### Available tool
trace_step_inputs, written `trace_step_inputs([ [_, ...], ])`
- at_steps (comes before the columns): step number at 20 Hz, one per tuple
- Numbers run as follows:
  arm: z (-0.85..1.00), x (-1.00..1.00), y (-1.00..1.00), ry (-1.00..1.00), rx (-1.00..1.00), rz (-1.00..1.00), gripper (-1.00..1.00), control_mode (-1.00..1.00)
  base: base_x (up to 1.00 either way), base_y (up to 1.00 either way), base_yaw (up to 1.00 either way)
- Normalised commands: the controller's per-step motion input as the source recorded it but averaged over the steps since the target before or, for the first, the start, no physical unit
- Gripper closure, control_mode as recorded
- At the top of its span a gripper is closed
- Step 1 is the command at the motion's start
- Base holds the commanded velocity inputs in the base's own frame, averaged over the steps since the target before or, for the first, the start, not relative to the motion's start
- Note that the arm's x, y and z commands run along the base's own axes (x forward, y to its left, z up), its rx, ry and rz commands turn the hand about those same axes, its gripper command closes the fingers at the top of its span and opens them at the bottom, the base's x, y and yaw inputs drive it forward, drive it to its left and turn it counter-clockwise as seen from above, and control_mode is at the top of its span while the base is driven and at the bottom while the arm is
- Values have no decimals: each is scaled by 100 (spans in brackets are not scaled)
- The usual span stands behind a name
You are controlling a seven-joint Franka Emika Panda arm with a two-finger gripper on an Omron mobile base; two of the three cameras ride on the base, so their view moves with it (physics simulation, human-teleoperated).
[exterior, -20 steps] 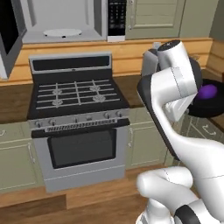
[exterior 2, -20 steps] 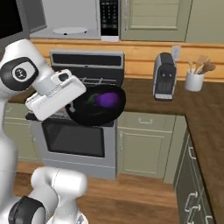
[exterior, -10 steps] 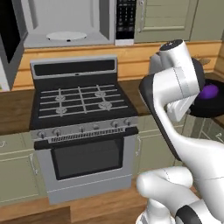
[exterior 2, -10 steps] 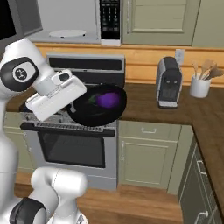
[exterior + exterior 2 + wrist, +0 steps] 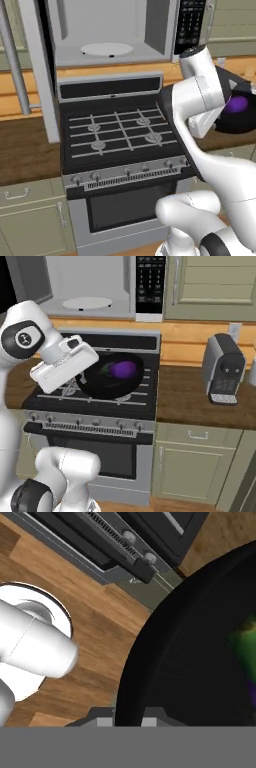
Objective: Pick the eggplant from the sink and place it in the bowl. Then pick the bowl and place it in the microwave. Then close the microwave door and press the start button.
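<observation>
Base driven closer since earlier frames: microwave [image 5: 115,35] and stove [image 5: 120,132] sit larger, further right. Microwave: door [image 5: 10,65] open at left, turntable [image 5: 106,49] bare. Bowl [image 5: 111,376]: carried in front of counter, eggplant [image 5: 123,369] inside. Gripper [image 5: 126,719]: clamped on bowl rim. Step: bowl to microwave. Next: lift, slide bowl level onto turntable.

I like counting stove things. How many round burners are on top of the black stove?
4 in the left base view: back left, back right, front left and front right. A middle one may be too faint to see.
</observation>
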Motion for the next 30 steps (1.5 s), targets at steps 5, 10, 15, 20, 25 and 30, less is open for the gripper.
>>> trace_step_inputs([
  [5, 0, 0, 0, 0, 0, 0, 100, 100, 32, 37, -2],
  [10, 0, 0, 0, 0, 0, 0, 100, 100, 60, 12, -4],
  [15, 0, 0, 0, 0, 0, 0, 100, 100, 5, 0, 0],
  [20, 4, 9, 0, 0, 1, 2, 100, -100, 22, 0, 6],
  [25, 27, 37, 4, -4, 1, 18, 100, -100, 0, 0, 0],
  [30, 36, 10, 31, -14, -2, 42, 100, -100, 0, 0, 0],
])
